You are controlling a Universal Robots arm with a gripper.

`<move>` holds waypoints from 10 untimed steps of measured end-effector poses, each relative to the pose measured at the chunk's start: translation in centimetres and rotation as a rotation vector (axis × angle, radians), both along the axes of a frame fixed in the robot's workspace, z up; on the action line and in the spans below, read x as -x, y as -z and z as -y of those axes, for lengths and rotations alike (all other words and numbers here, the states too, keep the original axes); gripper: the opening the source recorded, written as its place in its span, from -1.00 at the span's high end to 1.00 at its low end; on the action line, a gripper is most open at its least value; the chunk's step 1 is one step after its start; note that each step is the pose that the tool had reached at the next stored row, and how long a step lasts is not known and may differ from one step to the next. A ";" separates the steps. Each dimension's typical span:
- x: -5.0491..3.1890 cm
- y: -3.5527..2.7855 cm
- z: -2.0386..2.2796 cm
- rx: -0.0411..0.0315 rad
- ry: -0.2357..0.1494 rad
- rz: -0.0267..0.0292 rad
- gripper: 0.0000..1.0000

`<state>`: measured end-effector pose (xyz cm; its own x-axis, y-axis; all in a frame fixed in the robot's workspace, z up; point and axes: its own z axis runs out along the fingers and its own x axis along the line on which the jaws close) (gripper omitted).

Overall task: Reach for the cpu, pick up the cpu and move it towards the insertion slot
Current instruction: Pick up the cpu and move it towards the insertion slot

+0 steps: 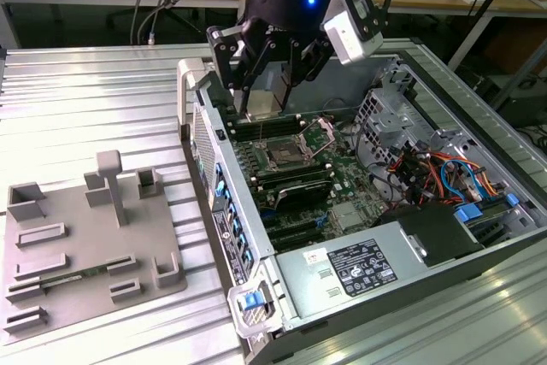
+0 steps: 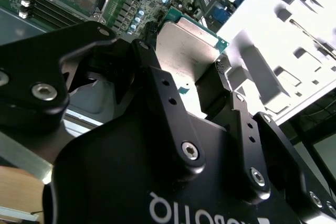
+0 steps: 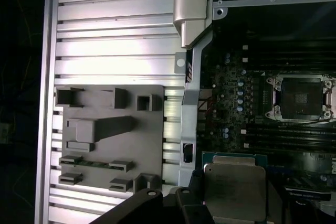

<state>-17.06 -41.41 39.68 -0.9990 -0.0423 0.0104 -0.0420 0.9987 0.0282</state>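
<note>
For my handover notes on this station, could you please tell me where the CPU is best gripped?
By two opposite thin edges, fingers coming from above its flat metal lid. The CPU is a thin square plate, and the gripper holds it so now, above the open case.

Ribbed metal table (image 1: 85, 100) carries grey tray (image 1: 85, 245), computer case (image 1: 342, 279).

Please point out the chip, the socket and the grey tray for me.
chip (image 3: 233, 191), first wrist view, metal top.
socket (image 3: 301, 97), first wrist view, dark centre.
grey tray (image 1: 81, 241), exterior view, bare flat base.

Dim wrist views, glaring metal slats
</note>
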 end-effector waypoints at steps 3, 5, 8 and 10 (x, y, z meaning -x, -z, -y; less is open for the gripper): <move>-0.31 0.00 0.00 0.0000 0.000 0.0000 -0.09; -0.50 0.00 0.00 0.0000 0.000 0.0000 -0.09; -0.89 0.00 -0.02 0.0000 0.000 0.0000 -0.09; -1.11 0.00 -0.04 0.0002 0.000 0.0000 -0.09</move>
<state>-15.95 -41.37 39.69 -0.9991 -0.0420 0.0104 -0.0417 0.9987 0.0280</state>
